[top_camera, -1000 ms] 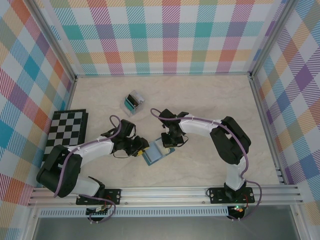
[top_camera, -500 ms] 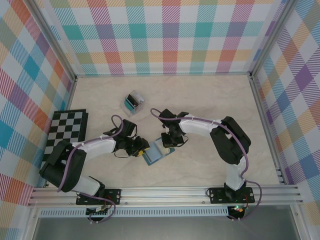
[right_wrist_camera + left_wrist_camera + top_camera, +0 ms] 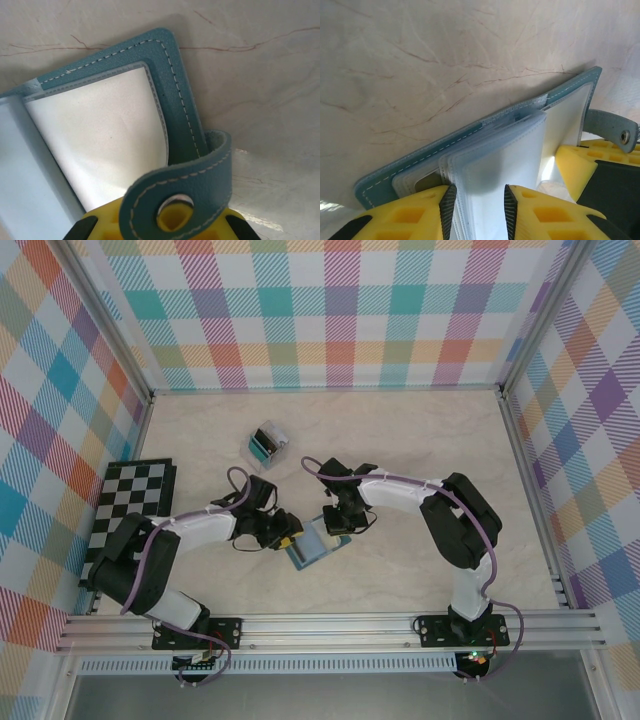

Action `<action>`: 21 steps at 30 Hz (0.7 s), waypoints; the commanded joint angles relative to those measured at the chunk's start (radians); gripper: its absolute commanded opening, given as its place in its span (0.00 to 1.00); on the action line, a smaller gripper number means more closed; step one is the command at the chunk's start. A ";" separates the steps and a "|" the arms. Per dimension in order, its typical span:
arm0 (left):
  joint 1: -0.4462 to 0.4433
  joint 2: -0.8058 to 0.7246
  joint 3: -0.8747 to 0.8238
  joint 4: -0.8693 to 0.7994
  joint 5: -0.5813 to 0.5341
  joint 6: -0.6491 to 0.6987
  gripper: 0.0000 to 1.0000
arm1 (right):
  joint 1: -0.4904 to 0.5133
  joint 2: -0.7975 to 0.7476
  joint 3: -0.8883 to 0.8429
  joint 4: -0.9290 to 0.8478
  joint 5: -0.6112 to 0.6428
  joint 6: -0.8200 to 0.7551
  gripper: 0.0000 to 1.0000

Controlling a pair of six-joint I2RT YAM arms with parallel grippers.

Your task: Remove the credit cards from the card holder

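Observation:
The slate-teal card holder point(image 3: 312, 546) lies open on the marble table between my two grippers. In the left wrist view its clear plastic sleeves point(image 3: 495, 160) stand up off the left panel point(image 3: 420, 165). My left gripper point(image 3: 477, 200) is part open at that stack, a black pad on each side. My right gripper point(image 3: 170, 220) is shut and rests at the right panel's point(image 3: 100, 130) edge, with the closing tab point(image 3: 200, 167) curled over it. The credit cards are hidden; a dull patch point(image 3: 427, 181) shows inside one sleeve.
A small clear plastic box point(image 3: 267, 446) with teal and black contents sits behind the left arm. A chessboard point(image 3: 131, 508) lies at the table's left edge. Checked walls close three sides, and a metal rail point(image 3: 330, 625) runs along the front.
The left arm's elbow has swung toward the right while its gripper stays at the card holder, shifted slightly. The right arm has not moved.

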 commanded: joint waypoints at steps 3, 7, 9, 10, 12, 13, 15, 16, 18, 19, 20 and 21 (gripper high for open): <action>-0.028 0.047 0.027 0.072 0.059 -0.013 0.35 | 0.002 -0.008 -0.015 -0.015 -0.015 0.000 0.07; -0.038 0.058 0.042 0.097 0.074 -0.016 0.33 | 0.003 -0.008 -0.017 -0.014 -0.019 0.001 0.07; -0.040 0.061 0.048 0.106 0.078 -0.017 0.31 | 0.003 -0.008 -0.018 -0.012 -0.022 0.001 0.07; -0.041 0.061 0.049 0.110 0.080 -0.017 0.30 | 0.003 -0.008 -0.019 -0.012 -0.024 0.001 0.08; -0.042 0.059 0.054 0.119 0.084 -0.015 0.28 | 0.004 -0.010 -0.020 -0.009 -0.029 0.001 0.08; -0.044 0.060 0.053 0.122 0.088 -0.015 0.28 | 0.003 -0.011 -0.021 -0.007 -0.032 0.002 0.08; -0.044 0.059 0.054 0.124 0.089 -0.015 0.28 | 0.003 -0.014 -0.023 -0.002 -0.037 0.004 0.08; -0.045 0.059 0.054 0.128 0.089 -0.015 0.28 | 0.003 -0.015 -0.023 -0.001 -0.040 0.004 0.07; -0.045 0.059 0.054 0.135 0.092 -0.017 0.28 | 0.003 -0.018 -0.026 0.006 -0.050 0.004 0.08; -0.045 0.059 0.054 0.136 0.094 -0.017 0.27 | 0.003 -0.019 -0.027 0.009 -0.053 0.004 0.08; -0.045 0.059 0.054 0.135 0.094 -0.017 0.26 | 0.003 -0.021 -0.027 0.009 -0.056 0.005 0.08; -0.047 0.059 0.053 0.137 0.092 -0.017 0.26 | 0.003 -0.022 -0.027 0.010 -0.058 0.007 0.08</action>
